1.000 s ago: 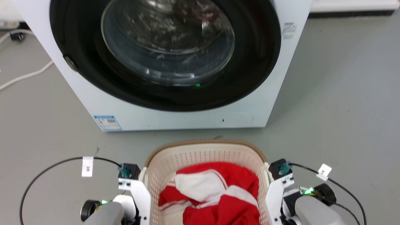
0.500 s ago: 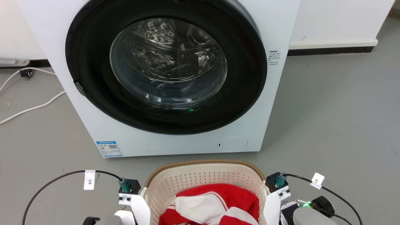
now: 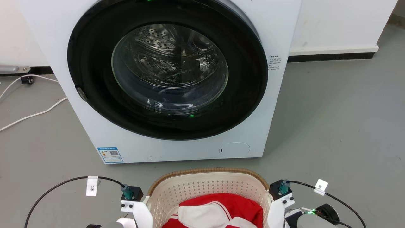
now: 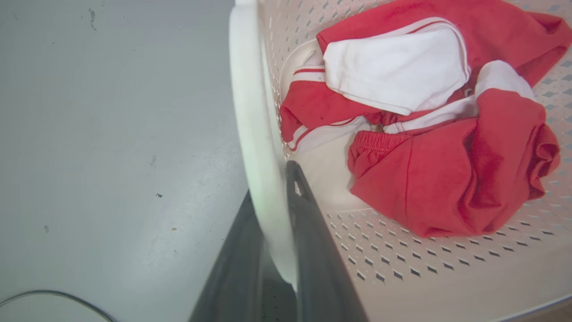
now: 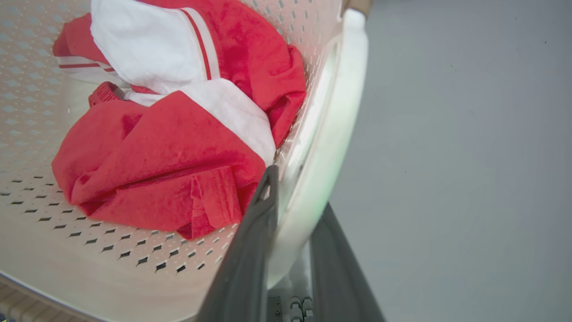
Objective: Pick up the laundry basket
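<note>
**Change of state.** Over the last second the whole head view has shifted. The washing machine (image 3: 95, 133) now shows more of its door and upper panel, and it sits lower in the frame. This is camera motion, not movement of the machine. The laundry basket (image 3: 207, 171) has slid toward the bottom edge together with both wrists and has kept its place between them. Judgement: the basket is in the grasp of both grippers, but no lift is shown under way. The views do not confirm that the basket is clear of the floor (image 3: 341, 126).

**Left gripper** (image 4: 270, 188). It is clamped on the left side handle (image 4: 250, 112). One dark finger lies inside the basket wall and the other outside, with the white handle pinched between them.

**Right gripper** (image 5: 298, 190). It is clamped in the same way on the right side handle (image 5: 339, 112), with the inner finger against the perforated wall and the outer finger on the floor side.

**Position of the basket.** The basket sits directly in front of the washing machine, near its base, and spans the gap between the two grippers. The red-and-white garment (image 4: 447, 170) lies loose on the basket bottom. It is close to the right inner finger, and whether the two touch cannot be told.

**Note.** Judgement: both grasps are at the handle edge, so uneven arm height could tilt the load.
</note>
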